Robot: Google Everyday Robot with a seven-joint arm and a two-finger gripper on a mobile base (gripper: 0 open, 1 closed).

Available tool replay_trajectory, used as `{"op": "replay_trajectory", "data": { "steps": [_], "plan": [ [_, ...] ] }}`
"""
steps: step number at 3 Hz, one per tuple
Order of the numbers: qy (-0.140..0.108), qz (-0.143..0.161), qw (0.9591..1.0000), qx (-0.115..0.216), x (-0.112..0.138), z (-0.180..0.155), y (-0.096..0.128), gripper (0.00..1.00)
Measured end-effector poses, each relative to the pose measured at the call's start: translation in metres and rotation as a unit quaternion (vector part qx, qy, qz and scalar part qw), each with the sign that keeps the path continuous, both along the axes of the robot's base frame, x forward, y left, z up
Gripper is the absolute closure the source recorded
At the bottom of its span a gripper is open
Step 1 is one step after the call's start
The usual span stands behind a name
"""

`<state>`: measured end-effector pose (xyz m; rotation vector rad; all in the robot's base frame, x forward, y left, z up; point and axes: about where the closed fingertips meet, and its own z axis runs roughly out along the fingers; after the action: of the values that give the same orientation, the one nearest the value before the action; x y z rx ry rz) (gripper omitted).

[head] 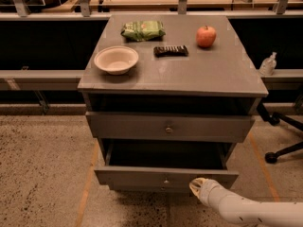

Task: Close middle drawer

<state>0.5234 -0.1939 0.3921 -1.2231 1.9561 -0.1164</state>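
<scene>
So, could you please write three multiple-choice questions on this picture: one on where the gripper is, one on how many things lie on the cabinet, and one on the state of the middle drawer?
1. Where is the gripper?
A) at the far left edge of the picture
B) low, at the front of the middle drawer, right of its knob
C) at the top edge of the picture

2. How many things lie on the cabinet top?
A) two
B) four
C) six

3. The middle drawer is
A) pulled out
B) fully shut
C) taken off and set on the floor

Answers:
1 B: the gripper is just right of the knob, by the drawer front.
2 B: a bowl, a green bag, a dark bar and an apple.
3 A: its front stands forward of the drawer above, and its dark inside shows.
</scene>
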Motion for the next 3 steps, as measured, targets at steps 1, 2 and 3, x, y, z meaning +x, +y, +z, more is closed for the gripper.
{"op": "replay_trajectory", "data": {
  "steps": [1,2,3],
  "plan": [
    [-0.014,0.007,0.9998,-0.010,0.015,0.001,0.000,1.00],
    [-0.015,0.009,0.9998,-0.012,0.018,0.000,0.000,1.00],
    [-0.022,0.017,0.9994,-0.019,0.033,-0.001,0.001,1.00]
  ]
}}
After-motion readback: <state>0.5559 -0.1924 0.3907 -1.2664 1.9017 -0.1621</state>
